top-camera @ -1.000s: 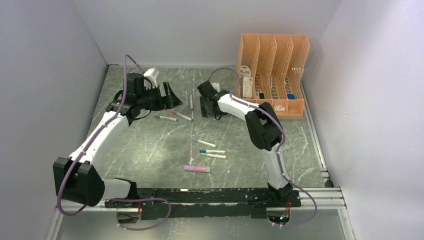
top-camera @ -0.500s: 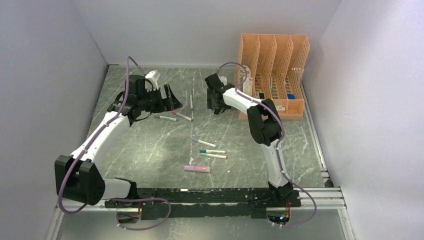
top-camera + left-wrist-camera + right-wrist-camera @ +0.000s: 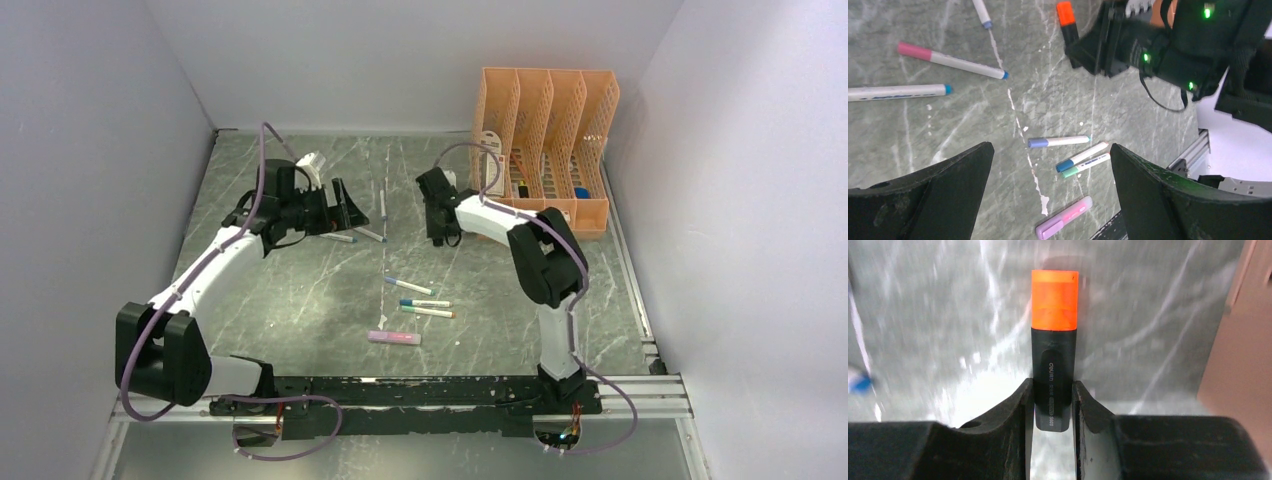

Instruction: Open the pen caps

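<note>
My right gripper (image 3: 1053,390) is shut on the stubby black pen (image 3: 1053,357); its orange cap (image 3: 1054,299) sticks out beyond the fingertips, still on the barrel. From above, this gripper (image 3: 438,218) sits low at the back centre of the table. My left gripper (image 3: 1050,147) hangs wide open over the table, holding nothing. In front of it and to its right lie a lilac-capped pen (image 3: 1058,142), a blue-capped pen (image 3: 1080,157), a green-capped pen (image 3: 1085,166) and a pink-lilac pen (image 3: 1064,224). A pink-capped pen (image 3: 950,61) and a blue-tipped pen (image 3: 898,92) lie further left.
A peach mesh file organiser (image 3: 545,140) stands at the back right, just beyond the right arm. A slim pen (image 3: 382,205) lies between the two grippers. Grey walls close in the table on both sides, and a metal rail (image 3: 640,385) runs along the near edge.
The right gripper has swung in over the black pen and its jaws have closed on the barrel. The left gripper has drifted slightly lower and stays open.
</note>
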Controlling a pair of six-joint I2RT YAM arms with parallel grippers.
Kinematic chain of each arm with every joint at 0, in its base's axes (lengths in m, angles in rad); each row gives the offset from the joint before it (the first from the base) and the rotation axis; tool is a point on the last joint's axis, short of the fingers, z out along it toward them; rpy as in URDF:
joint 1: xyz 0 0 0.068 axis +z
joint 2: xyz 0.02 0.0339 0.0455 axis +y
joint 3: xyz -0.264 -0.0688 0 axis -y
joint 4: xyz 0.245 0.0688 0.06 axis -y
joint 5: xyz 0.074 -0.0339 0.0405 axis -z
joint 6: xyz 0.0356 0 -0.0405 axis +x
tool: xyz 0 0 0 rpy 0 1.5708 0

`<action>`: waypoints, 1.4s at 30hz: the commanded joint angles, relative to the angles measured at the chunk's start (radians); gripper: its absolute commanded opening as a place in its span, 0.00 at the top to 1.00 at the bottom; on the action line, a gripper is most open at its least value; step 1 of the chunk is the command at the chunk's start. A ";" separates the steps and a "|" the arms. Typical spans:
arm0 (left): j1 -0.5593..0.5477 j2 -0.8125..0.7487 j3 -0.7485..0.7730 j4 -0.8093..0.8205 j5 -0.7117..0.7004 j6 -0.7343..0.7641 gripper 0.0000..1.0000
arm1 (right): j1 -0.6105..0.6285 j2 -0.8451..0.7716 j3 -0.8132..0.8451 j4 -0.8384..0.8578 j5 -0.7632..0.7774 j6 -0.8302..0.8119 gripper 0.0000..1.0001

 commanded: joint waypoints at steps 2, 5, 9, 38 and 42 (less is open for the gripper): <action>-0.009 0.015 -0.074 0.155 0.120 -0.081 0.01 | 0.040 -0.213 -0.223 0.005 -0.108 -0.073 0.86; -0.015 0.015 -0.136 0.285 0.182 -0.163 0.01 | 0.040 -0.347 -0.331 0.058 -0.194 -0.088 0.86; -0.044 0.025 -0.205 0.434 0.231 -0.262 0.01 | 0.038 -0.494 -0.434 0.108 -0.309 -0.092 0.87; -0.203 0.236 -0.250 0.735 0.165 -0.532 0.12 | 0.164 -0.674 -0.500 0.156 -0.455 -0.046 0.89; -0.213 0.244 -0.246 0.729 0.156 -0.526 0.28 | 0.180 -0.675 -0.500 0.155 -0.440 -0.039 0.89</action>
